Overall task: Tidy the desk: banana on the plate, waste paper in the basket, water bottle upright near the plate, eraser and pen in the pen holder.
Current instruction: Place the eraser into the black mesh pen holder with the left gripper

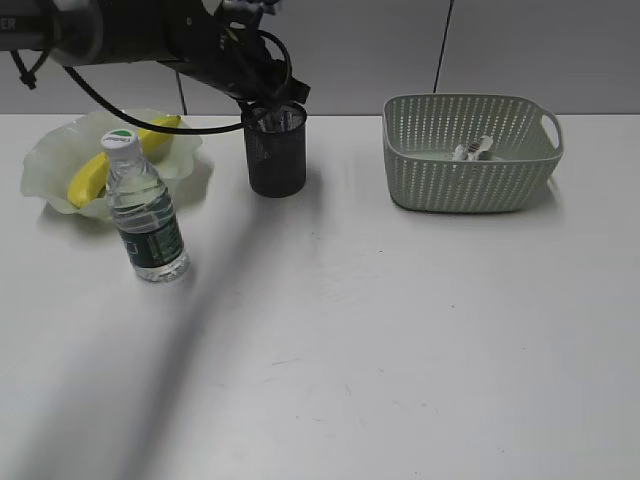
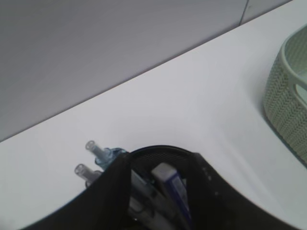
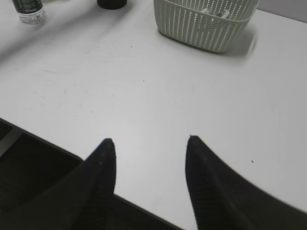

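My left gripper [image 1: 272,103] hangs over the black mesh pen holder [image 1: 277,155], its jaws open astride the rim [image 2: 158,149]. A white eraser [image 2: 170,184] in a blue sleeve lies loose between the fingers inside the cup, beside pens [image 2: 97,152] with clear blue ends. The banana [image 1: 88,180] rests on the pale green plate [image 1: 50,165]. In front of the plate the water bottle [image 1: 145,215] stands upright. The waste paper [image 1: 472,150] lies in the green basket [image 1: 470,175]. My right gripper [image 3: 151,141] is open and empty above the desk's near edge.
The white desk [image 1: 400,330] stretches bare between the bottle, the holder and the basket. In the right wrist view the basket [image 3: 201,24] is far ahead, with the bottle [image 3: 29,12] and the holder [image 3: 112,4] at the top left. A grey wall runs behind the desk.
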You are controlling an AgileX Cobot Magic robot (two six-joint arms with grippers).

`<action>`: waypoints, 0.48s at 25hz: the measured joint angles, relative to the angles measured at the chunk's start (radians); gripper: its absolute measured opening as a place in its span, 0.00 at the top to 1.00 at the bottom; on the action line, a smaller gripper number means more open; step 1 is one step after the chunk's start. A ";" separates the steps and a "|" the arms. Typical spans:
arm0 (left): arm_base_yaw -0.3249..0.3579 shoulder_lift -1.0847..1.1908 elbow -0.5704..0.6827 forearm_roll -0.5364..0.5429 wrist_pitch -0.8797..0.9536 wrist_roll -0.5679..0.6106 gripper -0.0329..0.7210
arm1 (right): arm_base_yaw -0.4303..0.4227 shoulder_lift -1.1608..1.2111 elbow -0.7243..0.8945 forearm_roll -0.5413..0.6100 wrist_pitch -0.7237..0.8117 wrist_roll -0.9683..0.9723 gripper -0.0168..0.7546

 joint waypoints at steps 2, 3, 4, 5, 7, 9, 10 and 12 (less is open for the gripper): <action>0.000 0.000 0.000 0.000 -0.005 0.000 0.55 | 0.000 0.000 0.000 0.000 0.000 0.000 0.48; 0.000 0.000 0.000 0.000 -0.005 0.000 0.54 | 0.000 0.000 0.000 0.000 -0.001 0.000 0.48; 0.000 0.000 0.000 0.000 -0.003 0.000 0.54 | 0.000 0.000 0.000 0.000 -0.002 0.000 0.48; 0.000 -0.003 0.000 0.000 0.004 0.000 0.54 | 0.000 0.000 0.000 0.000 -0.002 0.000 0.48; 0.000 -0.017 0.001 0.001 0.033 0.000 0.54 | 0.000 0.000 0.000 0.000 -0.002 0.000 0.48; 0.000 -0.050 0.001 0.001 0.073 0.000 0.53 | 0.000 0.000 0.000 0.000 -0.002 0.000 0.48; 0.000 -0.069 0.001 0.002 0.099 0.000 0.53 | 0.000 0.000 0.000 0.000 -0.002 0.000 0.48; 0.000 -0.124 0.001 0.002 0.157 0.000 0.53 | 0.000 0.000 0.000 0.000 -0.002 0.000 0.48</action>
